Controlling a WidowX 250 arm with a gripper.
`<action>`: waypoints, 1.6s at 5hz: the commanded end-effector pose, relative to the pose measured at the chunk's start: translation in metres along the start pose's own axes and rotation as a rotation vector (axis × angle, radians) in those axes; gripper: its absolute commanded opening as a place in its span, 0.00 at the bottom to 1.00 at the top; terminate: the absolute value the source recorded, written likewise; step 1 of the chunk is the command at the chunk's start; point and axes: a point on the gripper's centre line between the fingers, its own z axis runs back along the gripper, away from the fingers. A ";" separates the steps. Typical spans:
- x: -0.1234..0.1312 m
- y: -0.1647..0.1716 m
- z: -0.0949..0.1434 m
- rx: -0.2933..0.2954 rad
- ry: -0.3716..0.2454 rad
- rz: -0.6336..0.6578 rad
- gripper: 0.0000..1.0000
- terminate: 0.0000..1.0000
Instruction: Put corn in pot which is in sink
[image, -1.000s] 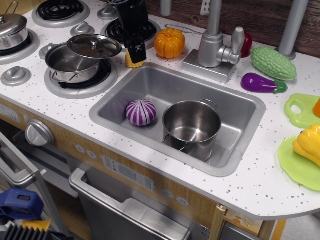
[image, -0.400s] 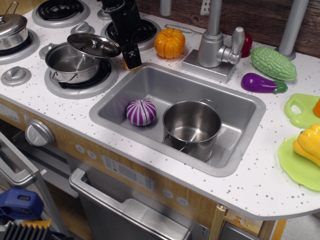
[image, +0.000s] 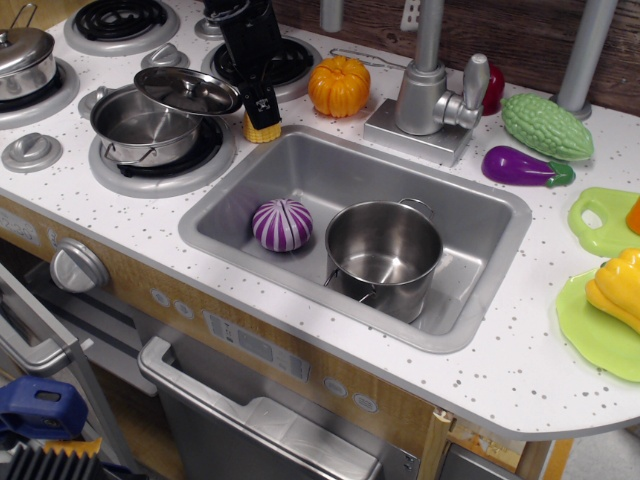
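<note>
Yellow corn (image: 262, 128) sits on the counter (image: 480, 385), the pincer (image: 262, 108) closed around its top; a shallow grip could drop it short of the pot (image: 384, 255).

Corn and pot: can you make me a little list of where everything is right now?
corn: on the counter by the sink's back-left corner, under the pincer
pincer: down on the corn, grip unclear
pot: upright in the sink, empty
sink: also holds a purple striped toy
pumpkin: on the counter behind the sink
</note>
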 end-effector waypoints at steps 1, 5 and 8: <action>0.008 0.010 0.025 0.072 -0.009 -0.016 0.00 0.00; 0.036 -0.023 0.076 0.163 0.131 0.066 0.00 0.00; 0.046 -0.069 0.082 0.162 0.098 0.236 0.00 0.00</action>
